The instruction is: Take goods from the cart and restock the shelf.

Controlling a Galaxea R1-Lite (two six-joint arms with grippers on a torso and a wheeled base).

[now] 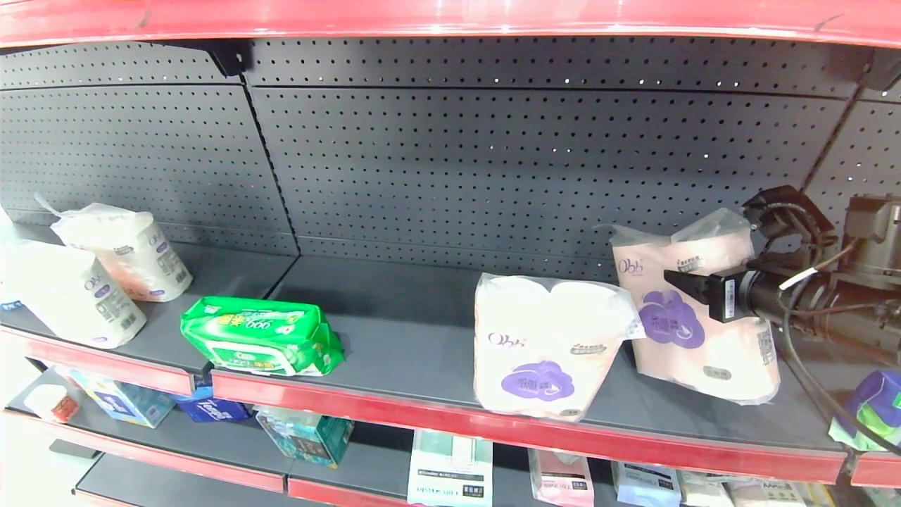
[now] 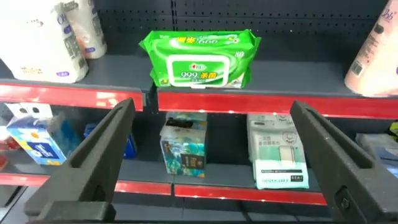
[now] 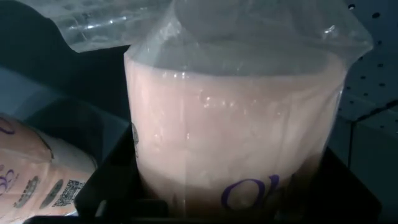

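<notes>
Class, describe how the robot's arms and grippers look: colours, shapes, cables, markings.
The left gripper has two flat, black, wedge-shaped fingers. The right gripper is black too, on a black cylindrical wrist with a small pale label, looped black cables and one white cable.

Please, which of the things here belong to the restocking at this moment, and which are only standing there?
Belonging to the job:
- pink tissue pack, held by the right gripper
- shelf where it stands
- left gripper, open and empty

Only standing there:
- white tissue pack
- green wipes pack
- two white packs on the left
- boxes on the lower shelf
</notes>
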